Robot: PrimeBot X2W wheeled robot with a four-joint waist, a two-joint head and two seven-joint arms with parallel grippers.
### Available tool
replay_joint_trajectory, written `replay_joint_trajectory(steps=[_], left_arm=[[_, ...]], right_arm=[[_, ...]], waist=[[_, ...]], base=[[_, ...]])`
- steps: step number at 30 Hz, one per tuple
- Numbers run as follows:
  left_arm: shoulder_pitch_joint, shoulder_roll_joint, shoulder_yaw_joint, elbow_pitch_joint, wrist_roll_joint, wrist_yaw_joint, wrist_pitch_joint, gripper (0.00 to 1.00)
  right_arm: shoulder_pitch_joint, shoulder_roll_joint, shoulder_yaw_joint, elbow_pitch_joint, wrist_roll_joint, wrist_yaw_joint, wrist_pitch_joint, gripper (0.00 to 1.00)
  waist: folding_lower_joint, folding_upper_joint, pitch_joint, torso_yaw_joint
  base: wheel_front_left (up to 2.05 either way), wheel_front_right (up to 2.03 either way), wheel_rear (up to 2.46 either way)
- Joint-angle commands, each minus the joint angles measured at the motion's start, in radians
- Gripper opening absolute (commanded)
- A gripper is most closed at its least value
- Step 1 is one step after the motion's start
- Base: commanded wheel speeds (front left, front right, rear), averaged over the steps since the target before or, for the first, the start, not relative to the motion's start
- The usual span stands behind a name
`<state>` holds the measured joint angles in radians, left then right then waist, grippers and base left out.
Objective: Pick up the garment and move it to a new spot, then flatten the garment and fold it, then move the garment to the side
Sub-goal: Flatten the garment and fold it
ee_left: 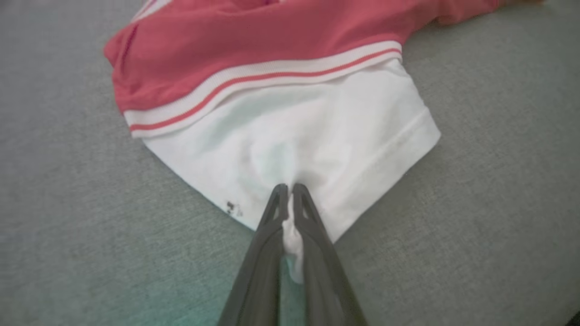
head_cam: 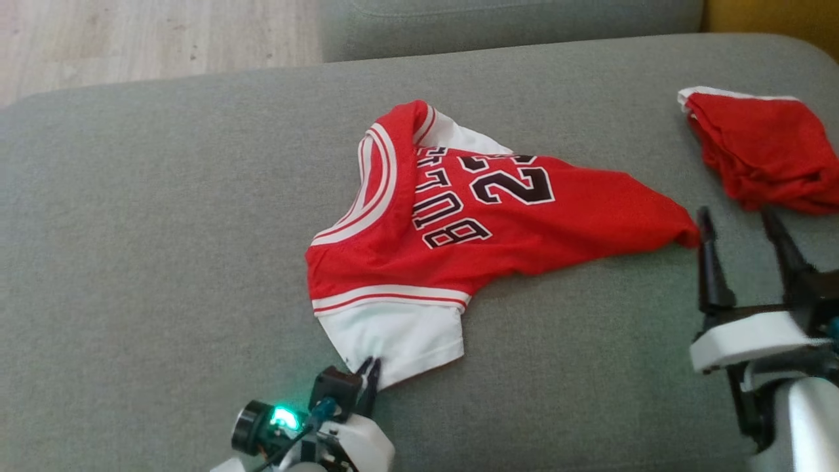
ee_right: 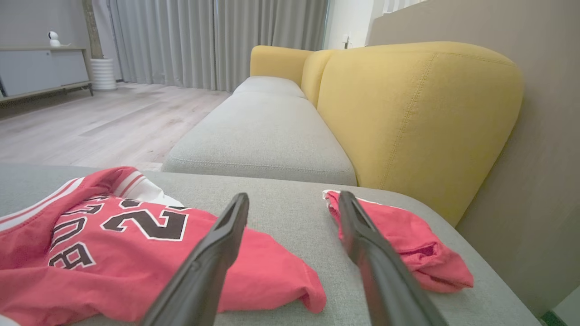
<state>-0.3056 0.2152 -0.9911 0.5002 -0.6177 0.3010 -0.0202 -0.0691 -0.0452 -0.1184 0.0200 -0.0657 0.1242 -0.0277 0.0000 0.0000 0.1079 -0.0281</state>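
The garment (head_cam: 485, 223), a red jersey with white trim and dark lettering, is being carried by the grey sofa cushion (head_cam: 164, 229), where it is lying rumpled and only partly spread, near the middle. Its white sleeve (ee_left: 290, 136) is being pinched at the edge by the left tool (ee_left: 287, 190), whose jaws are being pressed together on a thin fold of white cloth bunched between them. The right tool (head_cam: 734, 219) is being held released, jaws wide apart with nothing between them, just beside the jersey's red corner and near a second red cloth (head_cam: 760, 151) that is lying apart from the jersey. The fabric is being judged light, thin and limp: if pulled from one point it is likely to be dragged and stretched rather than lifted flat, and so small a pinch could be slipped out of. The red corner beside the right tool is being judged the sensible second hold, so that the cloth can be tensioned between two points.
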Motion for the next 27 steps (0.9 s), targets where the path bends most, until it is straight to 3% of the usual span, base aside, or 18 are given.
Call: replay_joint_trajectory(steps=[1, 8, 15, 22, 23, 24, 25, 27], left_arm=[[-0.026, 0.026, 0.047, -0.02, 0.006, 0.019, -0.034, 0.0], [-0.018, 0.125, 0.147, -0.157, 0.001, 0.097, -0.123, 0.0], [0.07, 0.223, 0.2, -0.288, -0.029, 0.162, -0.111, 0.0], [0.131, 0.239, 0.214, -0.333, -0.059, 0.189, -0.105, 0.0], [0.131, 0.237, 0.216, -0.335, -0.059, 0.191, -0.11, 0.13], [0.129, 0.235, 0.218, -0.336, -0.059, 0.191, -0.116, 0.64], [0.127, 0.232, 0.221, -0.337, -0.059, 0.191, -0.125, 1.0], [0.12, 0.225, 0.226, -0.339, -0.059, 0.188, -0.14, 1.0]], right_arm=[[0.0, -0.005, -0.004, -0.044, 0.014, 0.007, -0.013, 1.0], [0.071, -0.005, -0.131, -0.042, 0.009, 0.007, 0.002, 1.0], [0.118, -0.005, -0.172, -0.015, 0.012, 0.007, 0.019, 1.0], [0.084, -0.005, -0.124, 0.048, 0.017, 0.007, 0.059, 1.0], [0.07, -0.005, -0.109, 0.058, 0.013, 0.007, 0.075, 1.0], [0.053, -0.005, -0.097, 0.069, 0.006, 0.007, 0.094, 1.0], [0.032, -0.005, -0.085, 0.081, -0.003, 0.007, 0.114, 1.0], [-0.017, -0.024, -0.059, 0.111, -0.005, 0.007, 0.156, 1.0]], waist=[[0.0, 0.0, -0.011, 0.014], [0.0, 0.0, -0.04, 0.062], [0.0, 0.0, -0.043, 0.08], [0.0, 0.0, -0.029, 0.082], [0.0, 0.0, -0.025, 0.083], [0.0, 0.0, -0.022, 0.084], [0.0, 0.0, -0.019, 0.087], [0.0, 0.0, -0.013, 0.095]], base=[[0.0, 0.0, 0.0], [0.0, 0.0, 0.0], [0.0, 0.0, 0.0], [0.0, 0.0, 0.0], [0.0, 0.0, 0.0], [0.0, 0.0, 0.0], [0.0, 0.0, 0.0], [0.0, 0.0, 0.0]])
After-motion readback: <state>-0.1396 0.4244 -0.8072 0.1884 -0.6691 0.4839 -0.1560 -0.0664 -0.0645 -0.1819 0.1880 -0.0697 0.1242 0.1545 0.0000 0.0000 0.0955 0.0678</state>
